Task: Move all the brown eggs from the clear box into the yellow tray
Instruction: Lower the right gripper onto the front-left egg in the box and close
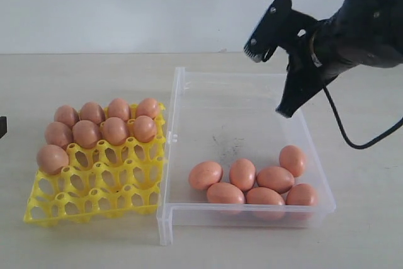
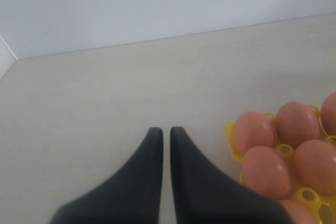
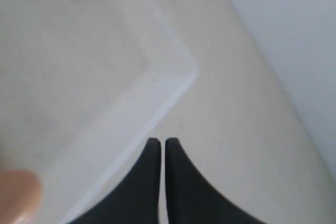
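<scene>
Exterior view: seven brown eggs (image 1: pixel 275 179) bunched in near right part of clear box (image 1: pixel 179 124), far half of its floor bare. Nine more seated in far rows of yellow tray (image 1: pixel 94 203), just left of box, with near rows of cups open. Right gripper (image 1: pixel 285 112) aloft over box's far right rim, fingers pressed together, holding nothing. Left gripper (image 2: pixel 164 132) likewise closed and empty, above bare table (image 2: pixel 105 93) just off tray's corner, wide free surface ahead.
</scene>
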